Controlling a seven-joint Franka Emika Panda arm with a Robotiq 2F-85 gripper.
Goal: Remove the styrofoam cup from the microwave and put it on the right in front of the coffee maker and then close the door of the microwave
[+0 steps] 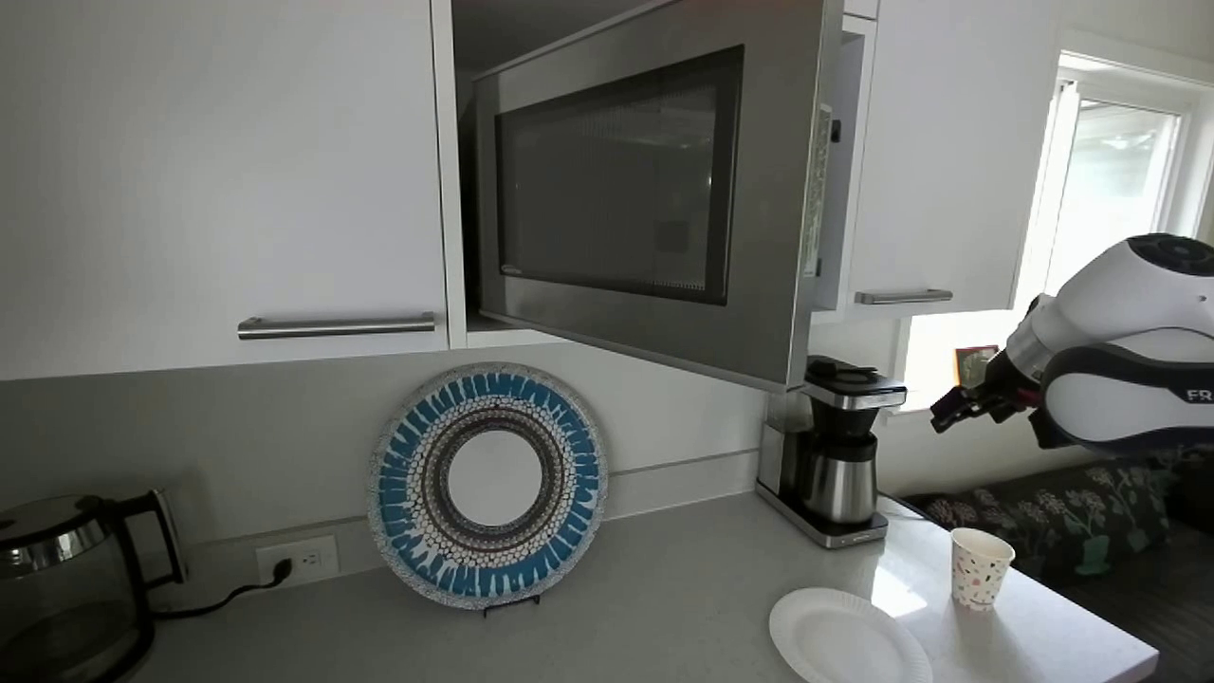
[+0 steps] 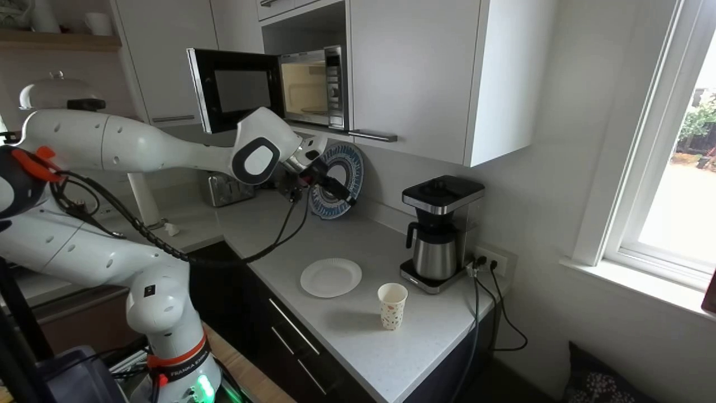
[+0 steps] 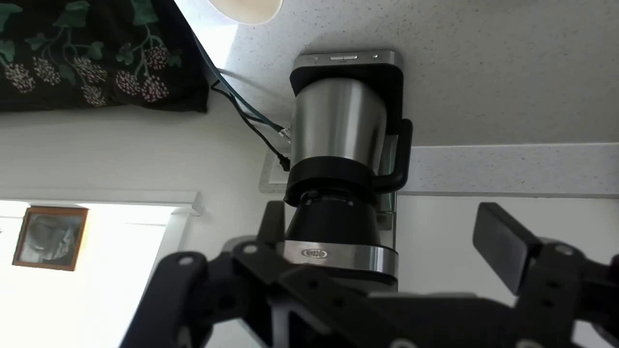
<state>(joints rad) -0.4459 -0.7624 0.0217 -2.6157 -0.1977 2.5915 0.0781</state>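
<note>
The styrofoam cup [image 1: 981, 571] [image 2: 392, 308] is cream with coloured specks and stands upright on the counter in front of the coffee maker [image 1: 842, 474] [image 2: 435, 252]. Its rim shows at the top of the wrist view [image 3: 249, 8]. The coffee maker, black and silver with a steel carafe, fills the middle of the wrist view [image 3: 338, 121]. The microwave [image 2: 335, 87] sits in a cabinet niche with its pale inside visible. The microwave's door [image 1: 616, 190] [image 2: 240, 89] stands wide open. My gripper [image 3: 387, 229] [image 2: 327, 190] is open and empty, above the counter, apart from cup and door.
A white paper plate [image 1: 849, 637] [image 2: 331, 277] lies beside the cup. A round blue decorative plate [image 1: 488, 379] leans on the wall under the microwave. A glass kettle [image 1: 66, 569] stands at the left. Cabinet handles [image 2: 373, 136] stick out beside the microwave.
</note>
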